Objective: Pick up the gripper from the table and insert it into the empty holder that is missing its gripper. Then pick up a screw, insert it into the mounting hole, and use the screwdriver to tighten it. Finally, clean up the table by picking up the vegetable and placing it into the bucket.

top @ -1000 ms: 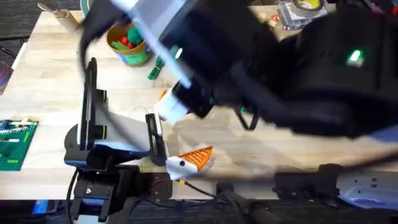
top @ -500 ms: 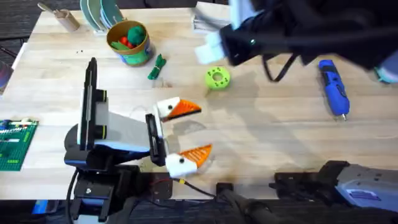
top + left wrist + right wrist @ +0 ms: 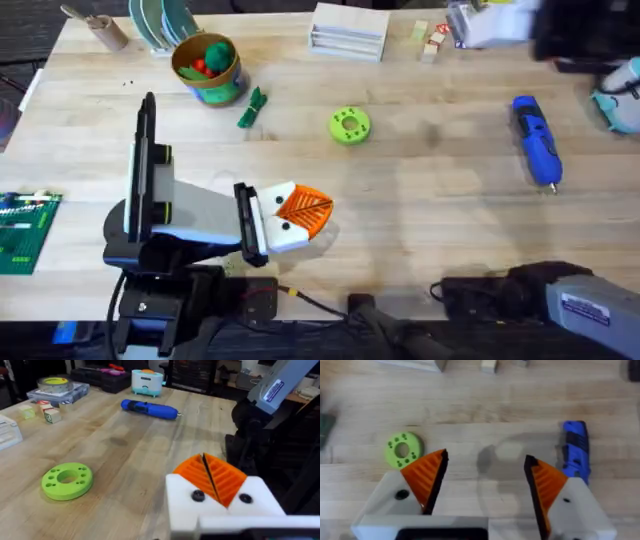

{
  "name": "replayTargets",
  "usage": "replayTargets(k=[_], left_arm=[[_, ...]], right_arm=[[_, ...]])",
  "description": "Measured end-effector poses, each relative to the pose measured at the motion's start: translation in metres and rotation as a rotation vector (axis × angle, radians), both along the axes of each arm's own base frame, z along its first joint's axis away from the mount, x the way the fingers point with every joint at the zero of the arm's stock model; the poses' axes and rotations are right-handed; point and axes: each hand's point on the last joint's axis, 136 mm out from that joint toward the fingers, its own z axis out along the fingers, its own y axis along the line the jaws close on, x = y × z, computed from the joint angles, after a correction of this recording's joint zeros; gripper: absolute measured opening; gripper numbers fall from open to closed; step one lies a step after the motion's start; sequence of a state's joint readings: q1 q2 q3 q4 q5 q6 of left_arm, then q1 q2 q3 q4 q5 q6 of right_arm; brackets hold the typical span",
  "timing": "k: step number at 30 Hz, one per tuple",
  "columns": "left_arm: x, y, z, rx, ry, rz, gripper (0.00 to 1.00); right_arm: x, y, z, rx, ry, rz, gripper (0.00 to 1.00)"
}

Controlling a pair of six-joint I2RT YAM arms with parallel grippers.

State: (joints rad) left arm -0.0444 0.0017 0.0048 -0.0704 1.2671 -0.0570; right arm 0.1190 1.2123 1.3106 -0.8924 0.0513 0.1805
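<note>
Left tool [image 3: 297, 212] pinched tight with nothing between its orange pads, right tool [image 3: 485, 485] spread wide above the surface [image 3: 420, 190], screwdriver [image 3: 535, 150] lying beside it.

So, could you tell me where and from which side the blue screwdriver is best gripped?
Probably around the thick middle of the screwdriver body, coming straight down from above. It lies flat on the table with its length running away from the arm bases, black tip nearest them, so the fingers should close across its width. The open right end effector is likely the closer one.
</note>
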Motion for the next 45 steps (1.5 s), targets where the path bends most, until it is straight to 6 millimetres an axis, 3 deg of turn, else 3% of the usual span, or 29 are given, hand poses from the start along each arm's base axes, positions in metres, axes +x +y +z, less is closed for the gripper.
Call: replayTargets(k=[4,12,17,31,39,45], left_arm=[[0.000,0.000,0.000,0.000,0.000,0.000,0.004],[0.000,0.000,0.000,0.000,-0.001,0.000,0.004],[0.000,0.000,0.000,0.000,-0.001,0.000,0.004],[0.000,0.000,0.000,0.000,-0.001,0.000,0.004],[0.000,0.000,0.000,0.000,-0.001,0.000,0.004],[0.000,0.000,0.000,0.000,-0.001,0.000,0.004]], right_arm=[[-0.013,-0.042,-0.012,-0.038,0.077,-0.079,0.961],[-0.020,-0.111,-0.037,-0.157,0.195,-0.085,0.963],[-0.019,-0.140,-0.061,-0.147,0.264,-0.052,0.964],[0.006,-0.159,-0.184,-0.061,0.518,0.195,0.964],[0.032,-0.174,-0.202,-0.117,0.459,0.205,0.965],[0.035,-0.176,-0.209,-0.118,0.461,0.209,0.987]])
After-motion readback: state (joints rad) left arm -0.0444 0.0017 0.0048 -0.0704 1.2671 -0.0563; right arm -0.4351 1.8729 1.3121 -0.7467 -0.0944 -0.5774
